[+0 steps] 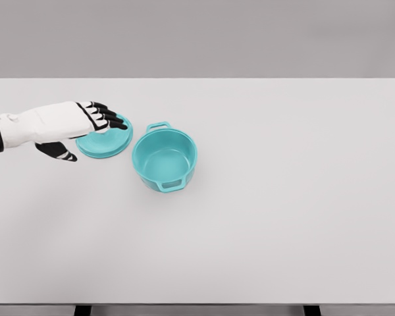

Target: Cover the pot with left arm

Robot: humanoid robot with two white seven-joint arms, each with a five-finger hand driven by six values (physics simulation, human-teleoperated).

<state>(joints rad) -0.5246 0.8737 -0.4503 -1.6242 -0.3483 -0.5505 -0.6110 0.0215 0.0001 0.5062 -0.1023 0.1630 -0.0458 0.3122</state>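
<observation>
A teal pot [164, 158] stands upright and uncovered on the white table [283, 217], in the left half of it, roughly midway between the far and near edges. Its mouth faces straight up and the inside shows bare. The body is round with a smooth, matte wall and a slightly lighter rim. Two loop handles stick out from the rim on opposite sides: one points toward the far edge and a little left, the other toward the near edge and a little right, so the line through the handles runs from far-left to near-right.

Just to the left of the pot, nearer the left edge, the lid [108, 139] lies flat on the table. It is a thin round disc of the same teal, with a faint raised ring near its rim. A narrow gap of table shows between lid and pot.

The left hand [69, 125] comes in from the left edge, white-shelled with black fingertips. Its four fingers [105, 116] reach out nearly straight over the far part of the lid, spread loosely, while the thumb [60, 152] hangs apart below, off the lid's left rim. The fingers are open and grip nothing; whether they touch the lid cannot be told.
</observation>
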